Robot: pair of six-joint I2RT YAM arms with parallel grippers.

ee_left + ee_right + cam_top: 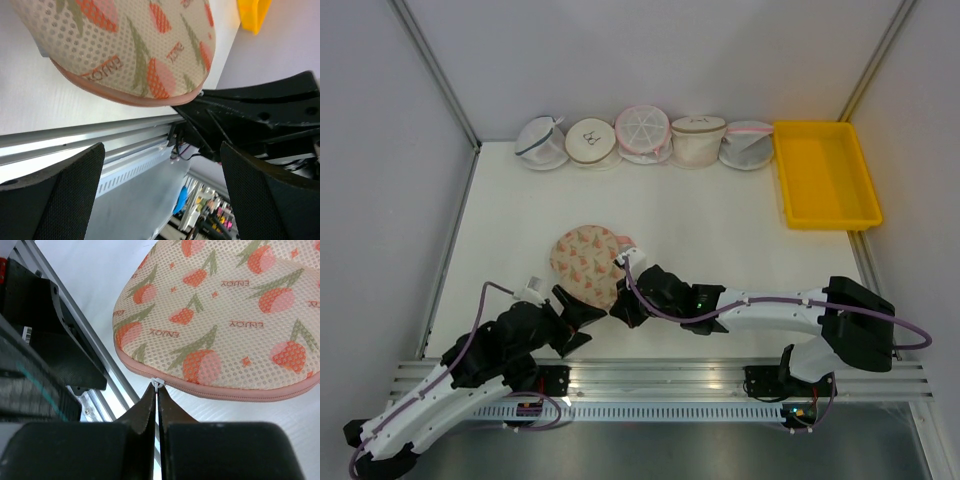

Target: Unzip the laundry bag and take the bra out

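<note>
One oval cream orange-print mesh laundry bag [585,262] is held up off the white surface [720,230] at its near edge; my right end effector [156,395] pinches its small white zip pull [156,383], left end effector [161,147] wide open beside it.

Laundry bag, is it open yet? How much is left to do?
Nothing done yet: the laundry bag looks closed along its pink seam, and no bra shows. Right now the right hand pinches the small white zipper pull; the left hand is open beside the bag. Left: pull the zipper round, lift the bra out.
</note>
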